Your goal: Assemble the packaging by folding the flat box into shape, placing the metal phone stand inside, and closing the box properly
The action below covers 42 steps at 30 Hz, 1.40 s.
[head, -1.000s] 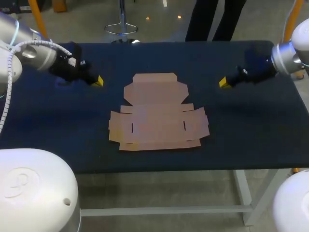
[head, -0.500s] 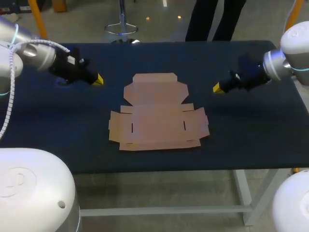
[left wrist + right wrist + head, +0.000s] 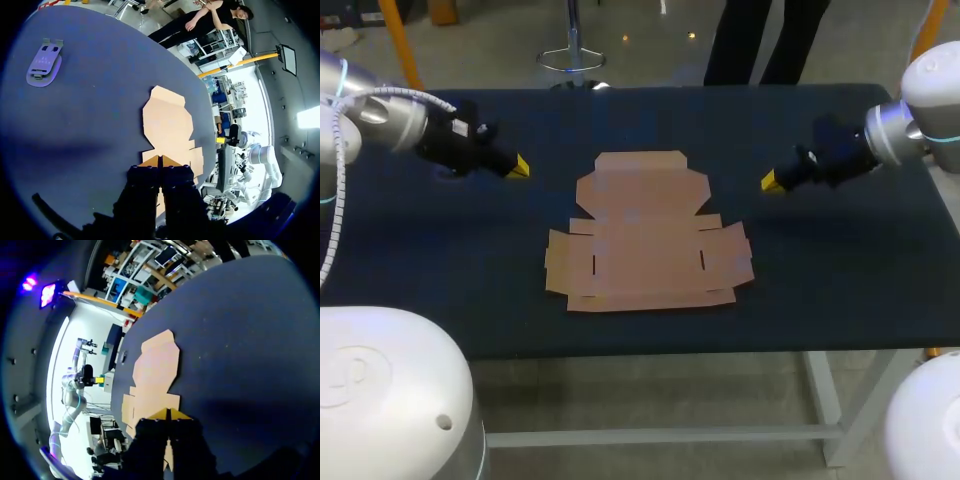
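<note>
The largest thing on the table, the flat tan cardboard box blank [image 3: 645, 235], lies exactly where it did a second ago, unfolded, with every flap level on the cloth. The motion belongs to the arms. The right arm [image 3: 920, 115] has swung inward, carrying the right gripper [image 3: 771, 182] closer to the blank's right edge, and it has barely shifted in the last half second. The left arm [image 3: 380, 110] has drawn back slightly, so the left gripper [image 3: 521, 166] hangs almost where it was, near the blank's upper left flap.

Both wrist views show the yellow tips pressed together, pinching nothing. Folding has evidently not begun, and this looks like the approach to the first crease.

The dark blue cloth-covered table [image 3: 840, 290] shows bare surface on all sides of the blank, giving room to lift flaps. The flat grey metal phone stand [image 3: 45, 62] lies on the cloth well apart from the blank, seen only from the two wrists.
</note>
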Tool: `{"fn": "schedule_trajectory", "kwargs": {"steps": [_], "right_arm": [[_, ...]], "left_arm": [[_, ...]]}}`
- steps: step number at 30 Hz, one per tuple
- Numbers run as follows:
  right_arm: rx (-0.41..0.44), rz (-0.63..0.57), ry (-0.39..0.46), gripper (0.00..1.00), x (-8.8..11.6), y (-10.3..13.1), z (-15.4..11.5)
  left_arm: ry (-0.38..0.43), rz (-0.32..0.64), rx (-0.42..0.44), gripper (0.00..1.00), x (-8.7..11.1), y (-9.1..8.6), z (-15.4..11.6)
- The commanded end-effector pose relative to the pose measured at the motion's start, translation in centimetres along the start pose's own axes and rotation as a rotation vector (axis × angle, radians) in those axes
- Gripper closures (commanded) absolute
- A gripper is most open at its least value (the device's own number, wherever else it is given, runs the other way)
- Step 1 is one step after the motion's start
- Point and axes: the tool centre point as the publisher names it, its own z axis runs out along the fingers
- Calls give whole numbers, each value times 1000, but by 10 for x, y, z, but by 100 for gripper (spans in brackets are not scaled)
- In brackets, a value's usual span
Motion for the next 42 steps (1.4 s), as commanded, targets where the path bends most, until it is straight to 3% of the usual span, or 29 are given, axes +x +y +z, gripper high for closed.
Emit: {"fn": "schedule_trajectory", "kwargs": {"steps": [1,10,29,42], "right_arm": [[26,-5,-19,100,-4,-1,18],[129,-10,-37,100,-15,-1,48],[180,-44,-14,100,-23,1,72],[202,-44,-3,100,-27,0,84]], "left_arm": [[-33,27,-8,100,6,3,13],[-80,36,-34,100,-1,9,41],[-120,67,-31,100,-31,23,72],[-121,149,-37,100,-36,35,85]]}}
